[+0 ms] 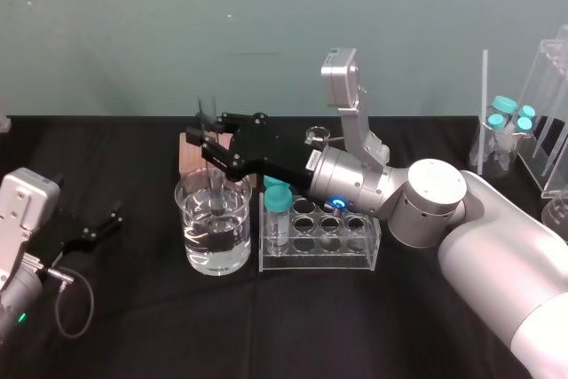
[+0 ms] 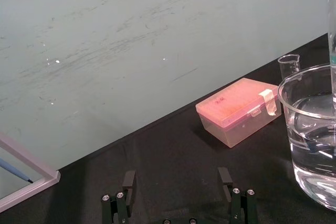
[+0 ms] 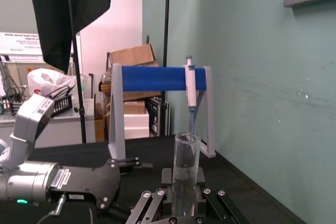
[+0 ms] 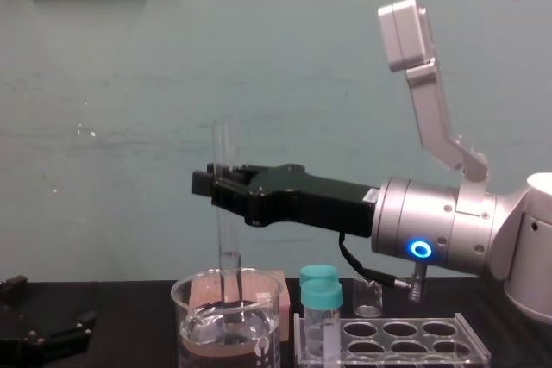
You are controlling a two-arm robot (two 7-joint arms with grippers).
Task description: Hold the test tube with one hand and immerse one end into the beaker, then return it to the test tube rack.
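Glossy clear glass beaker (image 1: 232, 248), matt black tablecloth (image 1: 133, 330)

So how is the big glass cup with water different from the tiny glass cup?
The large, wide clear glass beaker is much wider and taller than the tiny clear glass beaker. The large one holds water; the tiny one looks empty. The right gripper holds the long, thin clear glass test tube in its jaws, lowered into the large one; nothing is in the tiny one. Both are clear glass and stand upright.

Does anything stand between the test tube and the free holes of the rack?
Yes: teal-capped vials at the rack's end nearest the beaker, beside the test tube the right gripper holds. Left gripper idles left.
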